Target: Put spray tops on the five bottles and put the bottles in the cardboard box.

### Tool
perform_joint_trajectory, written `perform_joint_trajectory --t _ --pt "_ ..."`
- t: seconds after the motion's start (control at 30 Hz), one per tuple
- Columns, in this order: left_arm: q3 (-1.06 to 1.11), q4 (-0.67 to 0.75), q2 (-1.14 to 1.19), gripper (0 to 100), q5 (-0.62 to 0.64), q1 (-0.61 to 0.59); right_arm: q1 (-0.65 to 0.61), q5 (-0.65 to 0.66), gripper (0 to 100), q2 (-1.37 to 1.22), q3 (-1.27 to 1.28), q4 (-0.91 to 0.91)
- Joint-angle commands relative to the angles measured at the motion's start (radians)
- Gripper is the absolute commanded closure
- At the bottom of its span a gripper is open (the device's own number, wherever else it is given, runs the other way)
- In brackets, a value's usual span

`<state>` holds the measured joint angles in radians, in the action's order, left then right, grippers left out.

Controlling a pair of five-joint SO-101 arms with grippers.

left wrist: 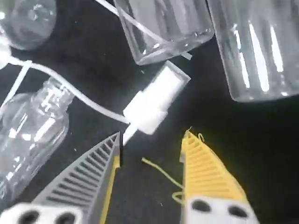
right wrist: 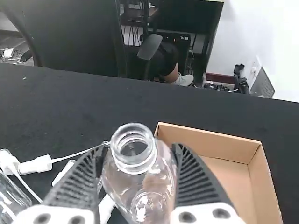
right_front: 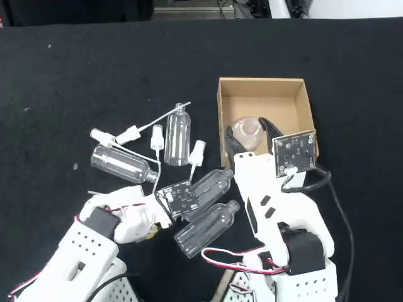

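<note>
From above, the right tool grips a topless bottle upright by the box rim; the left wrist shows the left tool agape just short of a spray top; the right wrist shows the bare neck, so capping seems in hand, and that top wants seizing next.

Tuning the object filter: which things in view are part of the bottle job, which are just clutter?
Job: four loose bottles; held bottle, shut in the right gripper by the cardboard box; loose spray tops; left gripper, open by one.
Lying about: chair and floor cables in the room behind.
</note>
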<state>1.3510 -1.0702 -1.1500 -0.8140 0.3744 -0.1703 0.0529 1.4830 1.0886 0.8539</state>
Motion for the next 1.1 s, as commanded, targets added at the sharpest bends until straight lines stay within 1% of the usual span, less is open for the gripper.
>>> perform_joint_trajectory --t 0.0,0.13,0.33,0.6,0.67,0.77,0.87,1.07 --pt "0.008 0.13 0.086 79 -0.009 0.013 0.014 -0.009 98.8 0.008 -0.059 -0.005" --pt "0.016 0.186 0.137 79 -0.011 0.013 0.014 -0.009 98.8 0.008 -0.059 -0.005" --pt "0.021 0.178 0.16 80 -0.011 0.019 0.014 -0.009 98.8 0.008 -0.058 -0.005" --pt "0.035 0.057 0.152 80 -0.011 0.025 0.014 -0.009 98.8 0.01 -0.058 -0.005" --pt "0.035 0.026 0.152 86 -0.011 0.027 0.014 -0.009 98.8 0.01 -0.058 -0.005" --pt "0.027 -0.014 0.152 98 -0.011 0.027 0.014 -0.009 98.8 0.01 -0.058 -0.005" --pt "0.027 -0.046 0.152 93 -0.011 0.027 0.014 -0.009 98.8 0.01 -0.058 -0.005" --pt "0.033 -0.061 0.152 92 -0.012 0.016 0.014 -0.009 98.8 0.01 -0.058 -0.005"
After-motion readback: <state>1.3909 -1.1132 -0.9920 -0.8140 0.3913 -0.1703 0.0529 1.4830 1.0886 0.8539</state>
